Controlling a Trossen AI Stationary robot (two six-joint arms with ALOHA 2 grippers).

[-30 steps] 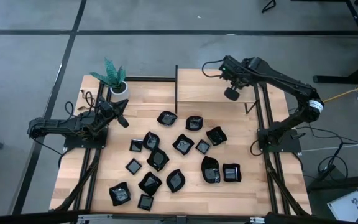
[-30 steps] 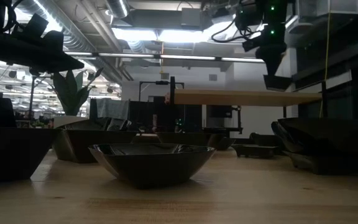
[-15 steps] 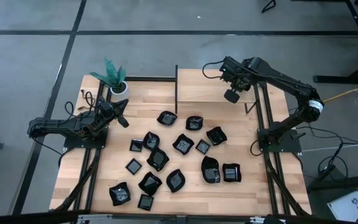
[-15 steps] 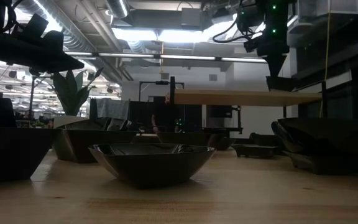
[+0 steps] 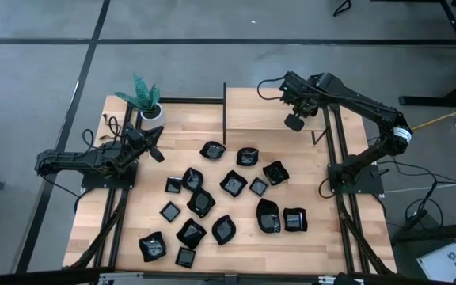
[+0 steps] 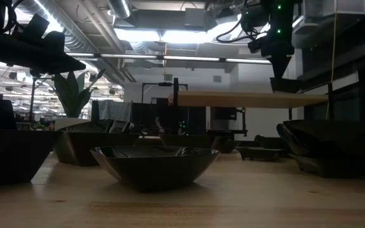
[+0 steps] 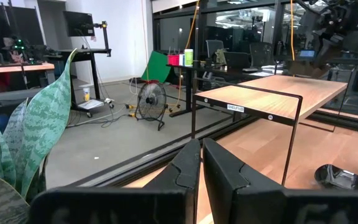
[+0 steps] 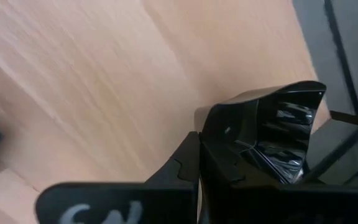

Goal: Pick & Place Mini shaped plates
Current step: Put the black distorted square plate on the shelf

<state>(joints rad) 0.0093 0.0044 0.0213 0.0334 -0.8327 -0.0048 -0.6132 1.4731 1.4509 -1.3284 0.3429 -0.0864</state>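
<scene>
Plate in hand: my right gripper is clamped on the rim of one mini plate, a glossy black dish gripped by its edge, so that its bowl juts out beyond the fingertips.
Where it hangs: directly under that gripper lies the raised wooden shelf; in the low view the carried dish appears just above the shelf top, and I cannot tell whether it touches.
Handling: I judge these dishes rigid, light and slick, probably ceramic or hard plastic, so a chip or a slip is the risk; an edge pinch across the wall, as here, is the only real hold, since the bowls are too wide to span.
Remaining plates: the other mini shaped plates lie scattered on the table, well below and nearer than my right gripper, between the two arms.
Left arm: my left gripper waits with fingers together and nothing between them, near the potted plant; the nearest dishes sit off to its inner side, well apart from it.
Next call: I would lower gently onto the shelf before letting go, as a drop could crack the glaze.
</scene>
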